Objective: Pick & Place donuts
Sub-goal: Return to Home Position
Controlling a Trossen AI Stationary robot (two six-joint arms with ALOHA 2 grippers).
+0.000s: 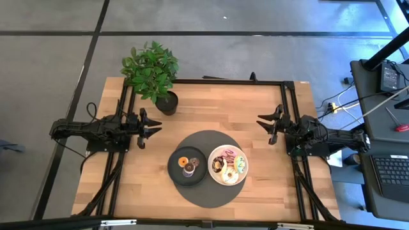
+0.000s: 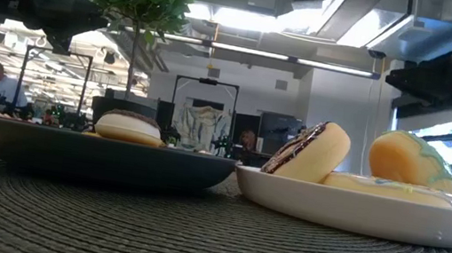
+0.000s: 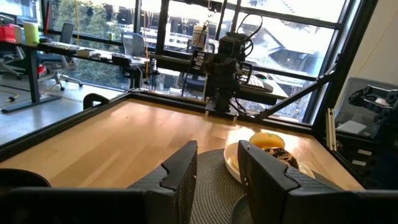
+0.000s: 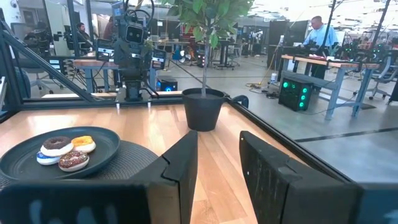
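Observation:
A white plate [image 1: 214,167] holds the larger iced donuts [image 1: 229,165]: pink, white, green and chocolate. In the low view a chocolate one [image 2: 307,152] leans on edge and a green-streaked one [image 2: 409,160] is propped up to the right of it. A dark grey plate [image 1: 174,167] beside it holds the mini donuts [image 1: 188,165], also seen in the right wrist view [image 4: 62,151]. Both plates rest on a round dark woven mat [image 1: 208,142]. My left gripper [image 1: 151,124] hovers open at the table's left, my right gripper [image 1: 266,124] open at its right; neither is near the plates.
A potted plant [image 1: 153,73] stands at the far left of the table, just beyond my left gripper. Black frame rails [image 1: 217,81] run along the table's far and side edges. Bare wood lies between each gripper and the mat. People sit at desks in the room behind.

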